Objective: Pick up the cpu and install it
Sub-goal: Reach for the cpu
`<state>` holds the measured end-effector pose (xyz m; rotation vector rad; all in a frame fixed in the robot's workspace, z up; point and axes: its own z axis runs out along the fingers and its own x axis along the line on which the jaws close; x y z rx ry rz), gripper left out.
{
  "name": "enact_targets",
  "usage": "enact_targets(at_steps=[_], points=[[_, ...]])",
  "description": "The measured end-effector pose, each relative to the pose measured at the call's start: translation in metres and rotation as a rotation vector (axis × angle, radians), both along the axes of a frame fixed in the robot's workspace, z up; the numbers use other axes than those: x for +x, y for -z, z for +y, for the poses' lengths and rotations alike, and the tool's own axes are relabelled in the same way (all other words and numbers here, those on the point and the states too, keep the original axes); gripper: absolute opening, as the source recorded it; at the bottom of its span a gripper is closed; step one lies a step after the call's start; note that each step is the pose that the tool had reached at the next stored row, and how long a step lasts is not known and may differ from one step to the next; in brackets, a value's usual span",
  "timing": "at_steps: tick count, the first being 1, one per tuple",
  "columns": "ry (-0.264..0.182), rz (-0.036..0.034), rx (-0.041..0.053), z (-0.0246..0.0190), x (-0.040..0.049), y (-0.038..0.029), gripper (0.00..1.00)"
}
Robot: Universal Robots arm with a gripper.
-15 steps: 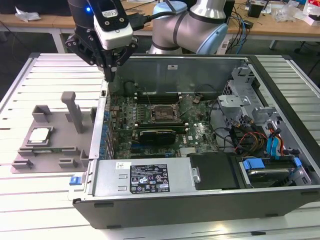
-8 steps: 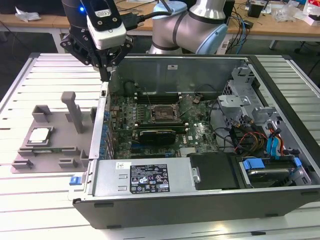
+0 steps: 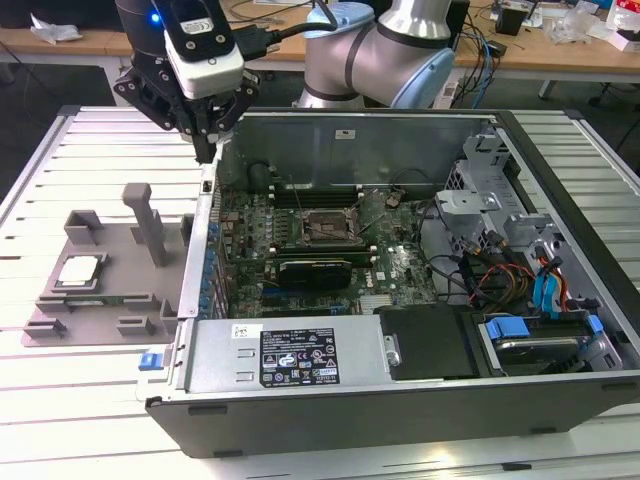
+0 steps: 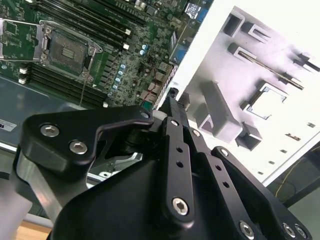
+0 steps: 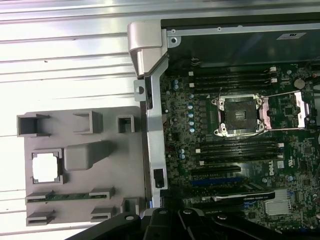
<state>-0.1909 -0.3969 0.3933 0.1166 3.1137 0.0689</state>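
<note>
One gripper (image 3: 207, 150) rode on your arm, and it hung over the rear corner of the computer case (image 3: 350, 135), above the case wall on the exterior view's left. Its two black fingers were drawn together into one narrow tip, with nothing pinched between them.

Your cpu (image 3: 80, 270) lay flat, silver top up, in a square recess of the grey fixture tray (image 3: 125, 300). That tray sat on the slatted white table (image 3: 110, 140) just beside the case, on the exterior view's left. In the first wrist view the cpu (image 5: 46, 166) sat squarely in its recess. It was well apart from the gripper.

Inside the case the motherboard (image 3: 400, 265) lay flat, with the cpu socket (image 3: 325, 228) near its middle. The first wrist view showed you the socket (image 5: 239, 116) with its metal load plate (image 5: 282, 111) swung open to one side and the dark contact field exposed. Memory slots (image 5: 235, 78) ran along both sides of it. In the second wrist view the same socket (image 4: 65, 49) lay beyond the gripper's black linkage.
</note>
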Motion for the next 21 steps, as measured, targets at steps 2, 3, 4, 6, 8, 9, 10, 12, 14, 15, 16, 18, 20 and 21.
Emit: enact_targets(at_steps=[2,3,4,6,8,9,10,12,14,15,16,18,20,21], points=[[0.000,0.0000,0.0000,0.0001,-0.0025,0.0000,0.11],[0.000,0.0000,-0.0001,0.0002,-0.0043,0.0000,0.11],[0.000,0.0000,-0.0001,0.0003,-0.0061,0.0000,0.11],[0.000,0.0000,-0.0001,0.0005,-0.0097,0.0000,0.11],[0.000,0.0000,0.0000,0.0007,-0.0136,0.0000,0.11],[0.000,0.0000,0.0000,0.0008,-0.0157,0.0000,0.11],[0.000,0.0000,0.0000,0.0009,-0.0175,0.0000,0.11],[0.000,0.0000,0.0000,0.0011,-0.0213,0.0000,0.11],[0.000,-0.0001,0.0000,0.0012,-0.0234,0.0000,0.11],[0.000,0.0000,0.0000,0.0013,-0.0250,0.0000,0.11],[0.000,0.0000,0.0000,0.0014,-0.0268,0.0000,0.11],[0.000,0.0000,0.0000,0.0015,-0.0294,0.0000,0.11],[0.000,0.0000,-0.0001,0.0017,-0.0319,0.0000,0.11],[0.000,-0.0001,0.0000,0.0018,-0.0331,0.0000,0.11]])
